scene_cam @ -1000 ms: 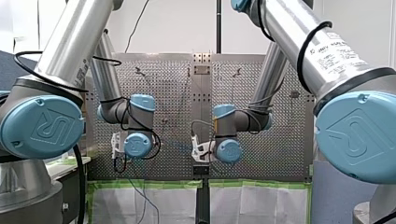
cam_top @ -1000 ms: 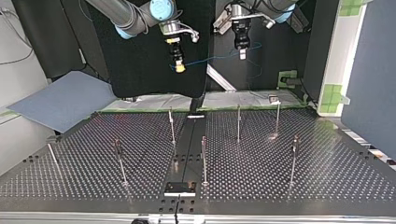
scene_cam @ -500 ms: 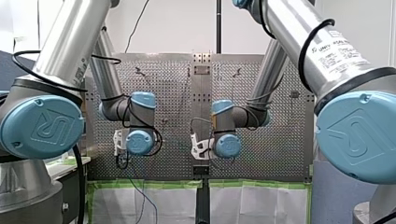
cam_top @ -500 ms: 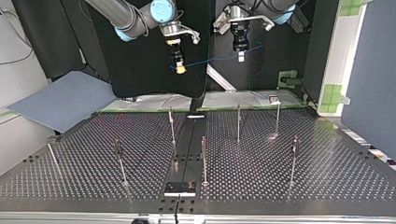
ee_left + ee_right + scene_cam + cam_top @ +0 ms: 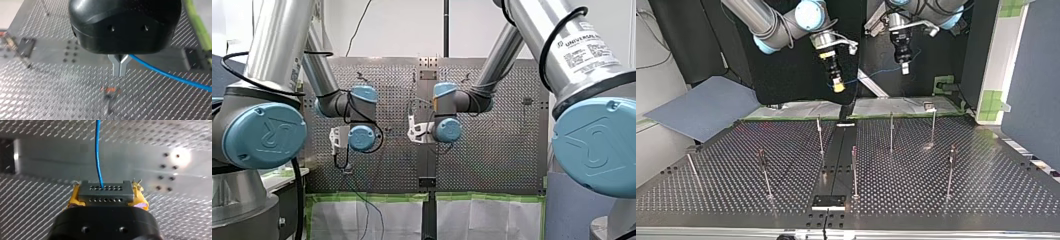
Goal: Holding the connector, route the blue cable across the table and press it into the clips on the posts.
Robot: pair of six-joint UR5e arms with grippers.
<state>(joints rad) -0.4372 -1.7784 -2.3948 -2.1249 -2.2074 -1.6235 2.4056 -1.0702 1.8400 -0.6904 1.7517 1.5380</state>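
Currently, item one: the robot's right claw (image 5: 106, 198), closed on the grey connector (image 5: 105, 188), which sits crosswise between its yellow pads (image 5: 74, 197) with two rows of small holes facing outward. Item two: the blue cable (image 5: 97, 152), leaving the connector's upper hole row and running straight ahead of that claw over the counter (image 5: 936, 190). Item three: the robot's left claw (image 5: 120, 73), black-bodied, its metal fingers (image 5: 116, 67) pressed together with the cable pinched near their base and trailing off to one side. In the top view both claws hang in the air over the counter's far edge, the right one tilted, with the cable slung between them. Item four: thin upright posts (image 5: 854, 172), spread across the perforated counter, well apart from both claws and from the cable. Item five: a blue-grey panel (image 5: 701, 107), lying off the counter at the top view's left.
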